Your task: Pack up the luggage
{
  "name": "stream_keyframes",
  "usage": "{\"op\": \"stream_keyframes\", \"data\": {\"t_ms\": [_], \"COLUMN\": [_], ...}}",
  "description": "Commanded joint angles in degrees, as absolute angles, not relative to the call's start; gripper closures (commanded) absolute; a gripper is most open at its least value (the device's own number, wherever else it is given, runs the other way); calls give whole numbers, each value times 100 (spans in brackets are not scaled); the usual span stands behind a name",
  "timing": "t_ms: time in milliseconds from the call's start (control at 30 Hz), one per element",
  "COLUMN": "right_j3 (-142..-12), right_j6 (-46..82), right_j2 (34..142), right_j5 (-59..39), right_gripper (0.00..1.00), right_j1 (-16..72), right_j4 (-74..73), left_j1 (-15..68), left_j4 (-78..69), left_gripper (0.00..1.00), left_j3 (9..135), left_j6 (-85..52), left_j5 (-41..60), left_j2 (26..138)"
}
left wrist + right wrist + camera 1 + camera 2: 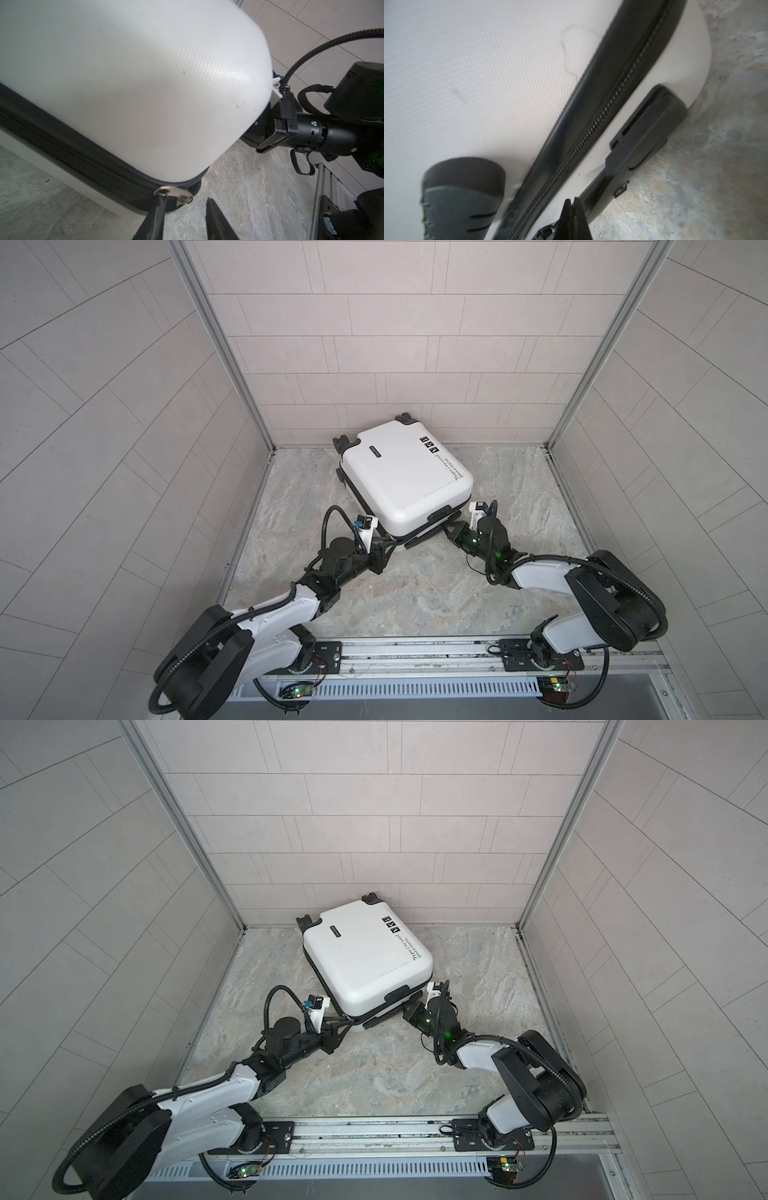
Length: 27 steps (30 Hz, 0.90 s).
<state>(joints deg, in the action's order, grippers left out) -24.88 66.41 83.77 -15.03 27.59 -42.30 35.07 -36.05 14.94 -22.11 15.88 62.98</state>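
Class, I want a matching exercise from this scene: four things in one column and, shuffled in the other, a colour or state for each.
1 luggage
2 left gripper
3 right gripper
4 wheels

A jaws shut
B black, by the back wall
C white, lying flat
D jaws apart

Pairs: 1-C, 2-D, 3-A, 4-B

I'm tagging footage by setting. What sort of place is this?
Probably a mock-up robot cell: tile-patterned wall panels in metal corner frames, a marble-look floor, and an arm-mounting rail along the front.
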Motion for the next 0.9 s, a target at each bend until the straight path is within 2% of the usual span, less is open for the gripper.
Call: {"op": "stream_keyframes", "data": {"t_ms": [0,433,567,633,800,867], "right_j3": [-2474,-2273,-2122,-2094,-2111,-2167], "right_j6": [6574,6548,6511,6484,6446,6473], "right_j2": [8211,8047,7830,7707,7510,7514], "right_j5": [-1479,-1451,-1461,-1482,-1466,-1472], "right_gripper": [100,100,100,99,54,42], "right_j1": [2776,2734,2633,2586,2575,2577], "right_j4": [-4332,-4207,-3964,-3782,-3547,-3524], "left_j1": [3522,3494,3438,3385,3234,3146], "left_j4": [-3442,-3334,-3204,-3090,-2874,-2866], "left_gripper": [61,61,57,51,36,34], "left_j3": [1625,1600,1562,1540,1440,1407], "left_j6": [-2134,-2092,-2093,-2096,-2225,-2344], "left_j5": [1385,1168,1161,1157,1059,1092], "left_j2": [6162,6279,6077,5905,5504,5431]}}
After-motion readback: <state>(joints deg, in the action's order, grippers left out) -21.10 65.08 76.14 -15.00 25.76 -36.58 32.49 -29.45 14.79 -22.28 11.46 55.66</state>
